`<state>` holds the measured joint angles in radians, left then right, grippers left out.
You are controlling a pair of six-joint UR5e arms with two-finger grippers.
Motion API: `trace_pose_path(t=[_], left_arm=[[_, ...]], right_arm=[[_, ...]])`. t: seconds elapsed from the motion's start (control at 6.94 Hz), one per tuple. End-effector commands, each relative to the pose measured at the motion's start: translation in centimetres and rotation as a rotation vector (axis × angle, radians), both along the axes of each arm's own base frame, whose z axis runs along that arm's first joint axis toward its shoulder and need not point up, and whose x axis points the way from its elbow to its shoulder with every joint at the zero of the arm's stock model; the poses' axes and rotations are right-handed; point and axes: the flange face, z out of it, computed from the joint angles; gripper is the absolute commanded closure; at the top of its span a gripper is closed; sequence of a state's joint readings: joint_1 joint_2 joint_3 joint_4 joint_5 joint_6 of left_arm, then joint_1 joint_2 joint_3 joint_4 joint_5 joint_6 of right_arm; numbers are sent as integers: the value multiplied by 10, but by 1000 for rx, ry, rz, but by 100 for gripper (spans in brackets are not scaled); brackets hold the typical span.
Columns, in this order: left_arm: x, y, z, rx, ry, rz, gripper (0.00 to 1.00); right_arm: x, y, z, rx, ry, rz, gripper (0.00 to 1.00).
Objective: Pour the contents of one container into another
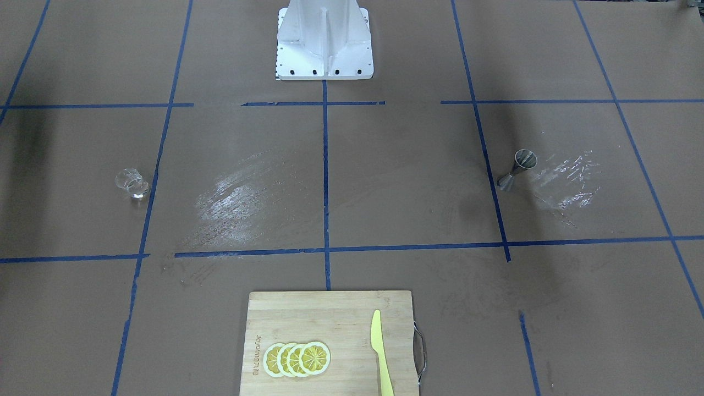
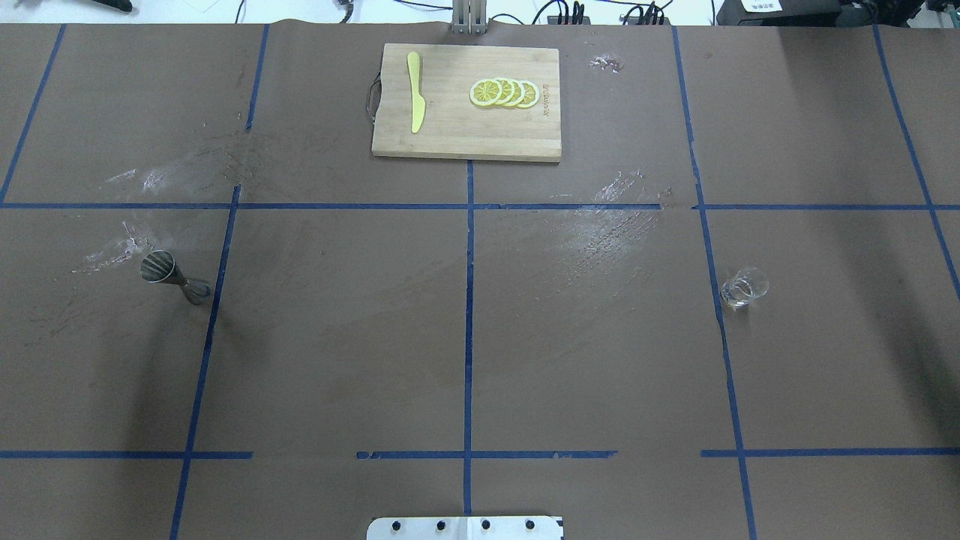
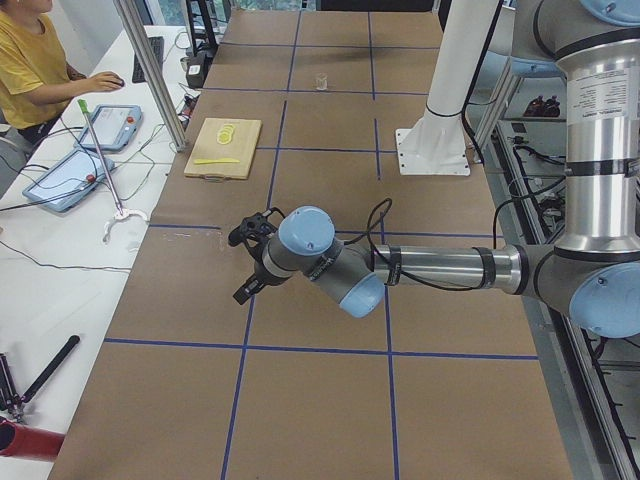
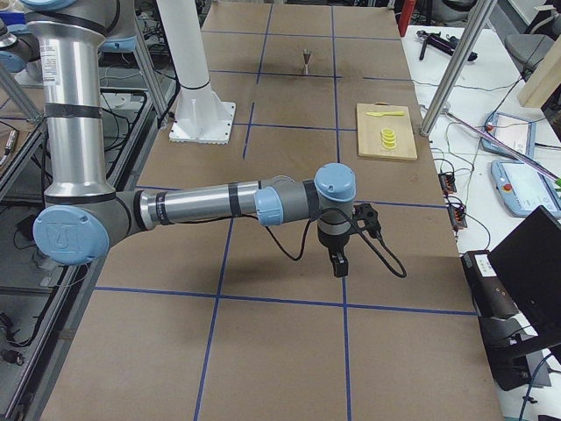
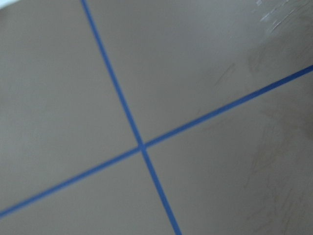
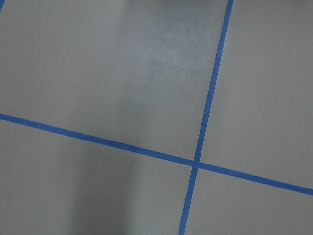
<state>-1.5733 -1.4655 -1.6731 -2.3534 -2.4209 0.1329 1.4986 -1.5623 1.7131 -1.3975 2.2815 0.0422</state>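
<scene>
One clear cup [image 2: 744, 287], one metal jigger [image 2: 174, 276], one cutting board [image 2: 450, 127], four lemon slices [image 2: 504, 92], one yellow knife [image 2: 415, 101]

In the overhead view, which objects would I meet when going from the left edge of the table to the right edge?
metal jigger → yellow knife → lemon slices → clear cup

Seen from overhead, the small clear round cup [image 2: 744, 289] stands at right middle and the silver-grey hourglass metal jigger [image 2: 174, 276] stands upright at left middle. Each has bare brown paper-covered table [image 2: 337, 337] on every side, with a wide open stretch between them. The pale wooden cutting board [image 2: 465, 127], bearing a yellow knife [image 2: 415, 94] and lemon slices [image 2: 504, 93], lies top centre, well apart from both. The white base plate [image 2: 465, 528] sits bottom centre.
</scene>
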Motion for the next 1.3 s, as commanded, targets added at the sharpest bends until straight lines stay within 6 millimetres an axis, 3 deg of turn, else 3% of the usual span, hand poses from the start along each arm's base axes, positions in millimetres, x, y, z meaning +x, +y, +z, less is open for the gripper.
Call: trace_pose_path(t=[0.0,0.14,0.29,0.43,0.72,0.86,1.01,1.15], left_arm=[[3,6,-31,165,82,-63,0],[37,8,-66,109,196,-81,0],[57,8,-89,99,243,-142,0],[106,6,-112,68,288,-200,0],[215,23,-145,-7,402,-350,0],[270,39,-148,-28,444,-458,0],[307,61,-146,-40,469,-523,0],[327,84,-142,-15,489,-593,0]], right_arm=[[-1,-4,-9,31,-22,16,0],[-1,-4,-7,30,-19,16,0],[-1,-3,-7,28,-19,16,0],[-1,-1,-4,23,-20,16,0],[-1,0,-4,23,-20,16,0],[-1,0,-4,23,-20,16,0],[-1,3,-1,33,-21,16,0],[0,5,1,38,-22,17,0]])
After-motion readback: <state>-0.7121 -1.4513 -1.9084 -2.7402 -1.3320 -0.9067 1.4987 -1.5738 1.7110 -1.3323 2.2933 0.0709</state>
